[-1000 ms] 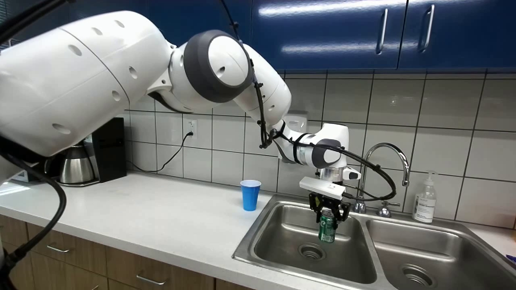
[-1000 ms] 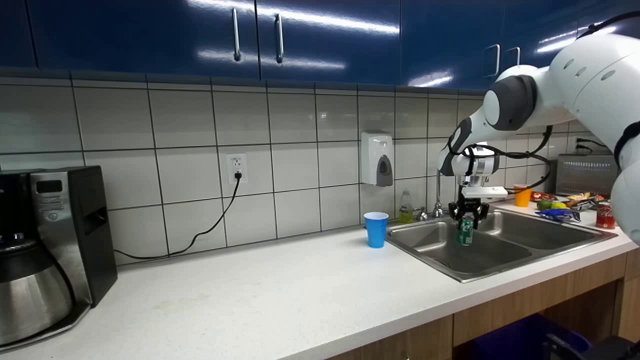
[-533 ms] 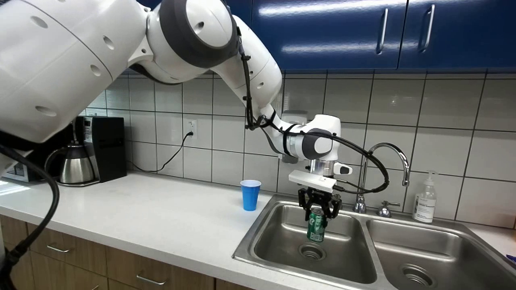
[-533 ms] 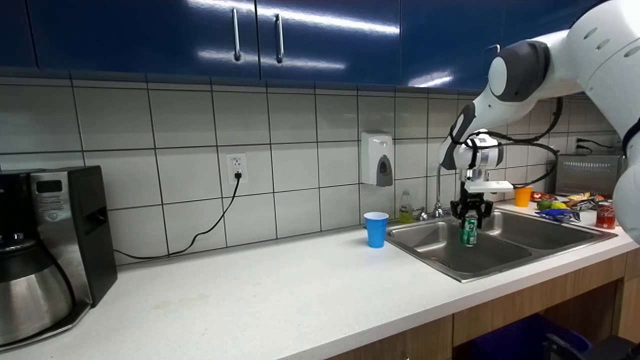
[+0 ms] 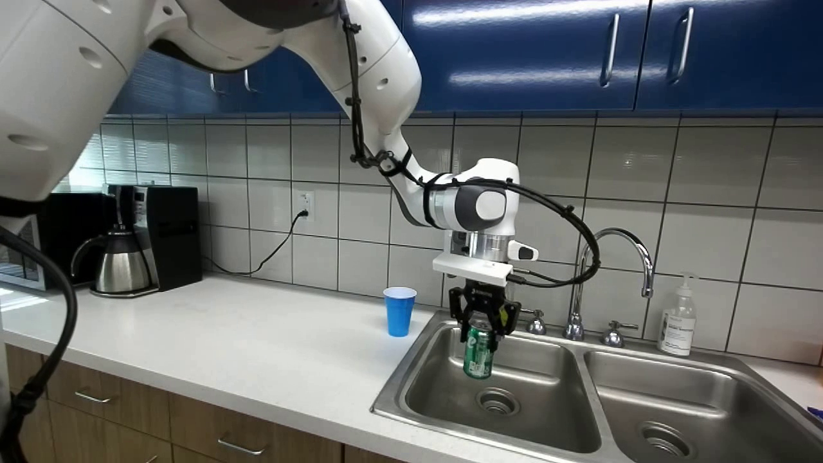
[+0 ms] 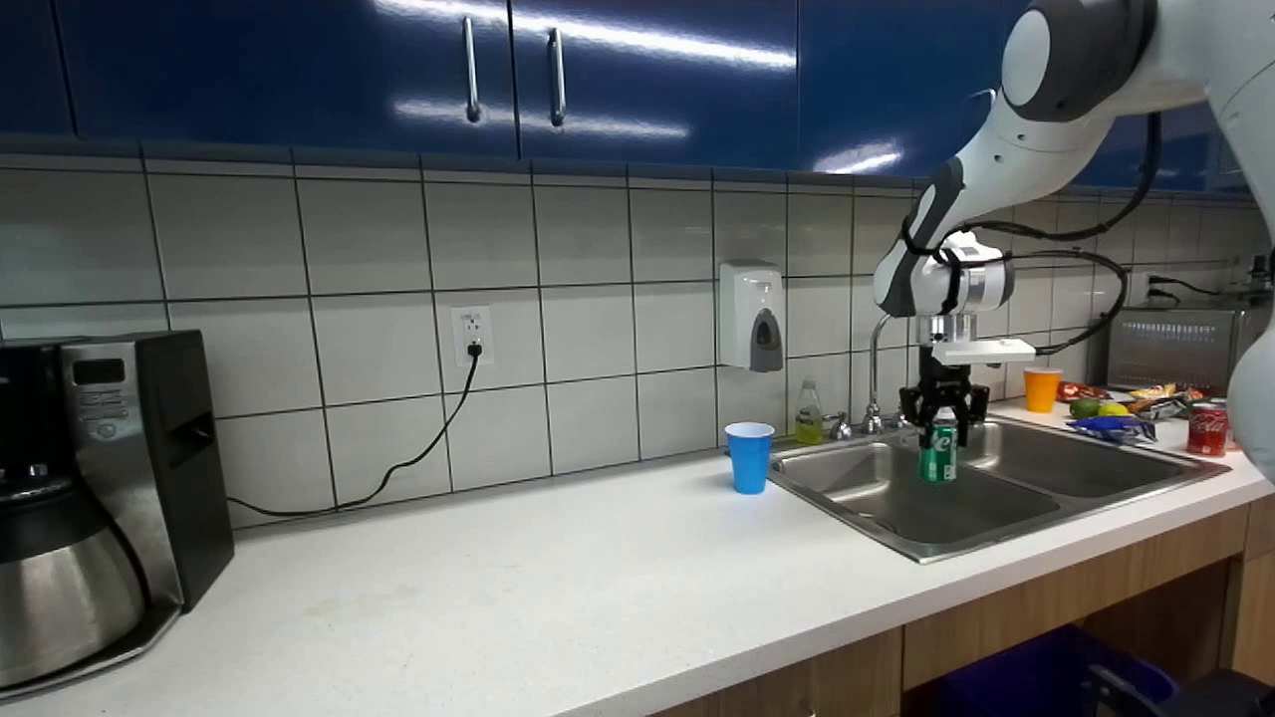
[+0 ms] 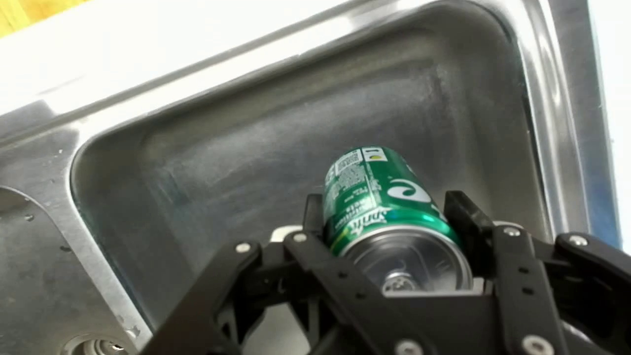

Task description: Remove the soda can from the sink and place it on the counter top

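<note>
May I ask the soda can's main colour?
The soda can is mainly green, patterned in white; the wrist view shows it best.

exterior views, two: set back, both facing tiled wall [image 6: 588,334] across table [image 6: 448,597]; shared: sink [image 5: 553,411], blue cup [image 5: 399,314], coffee maker [image 6: 134,448]. wrist view: close, looking down past soda can [image 7: 389,212] into sink.

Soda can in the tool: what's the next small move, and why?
Probably a further swing of the tool sideways, toward the counter top. The wrist view shows it gripping the soda can; in both exterior views the can's base shows against the sink, though I can't tell whether it would clear the rim going sideways.
</note>
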{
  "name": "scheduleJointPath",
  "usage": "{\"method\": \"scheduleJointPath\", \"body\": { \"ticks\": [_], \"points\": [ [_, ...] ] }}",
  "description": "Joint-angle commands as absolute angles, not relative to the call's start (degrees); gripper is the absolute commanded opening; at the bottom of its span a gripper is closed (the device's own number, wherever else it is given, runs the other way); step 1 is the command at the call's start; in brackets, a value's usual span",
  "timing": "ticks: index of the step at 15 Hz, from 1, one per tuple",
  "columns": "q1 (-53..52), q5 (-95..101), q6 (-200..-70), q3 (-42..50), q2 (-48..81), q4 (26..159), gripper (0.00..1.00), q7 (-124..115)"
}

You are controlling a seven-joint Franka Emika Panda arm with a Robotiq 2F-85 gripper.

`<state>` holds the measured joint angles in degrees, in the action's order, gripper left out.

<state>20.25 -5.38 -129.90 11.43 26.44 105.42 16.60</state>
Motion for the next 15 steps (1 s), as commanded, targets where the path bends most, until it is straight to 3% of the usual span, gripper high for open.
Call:
{"method": "scheduleJointPath", "body": {
  "ticks": [1,15],
  "points": [
    [19.12,-3.53,-131.09,10.8,18.98,113.36,0.38,17.27],
    [10.86,-1.88,-133.78,7.04,9.93,127.62,0.38,17.54]
  ]
}}
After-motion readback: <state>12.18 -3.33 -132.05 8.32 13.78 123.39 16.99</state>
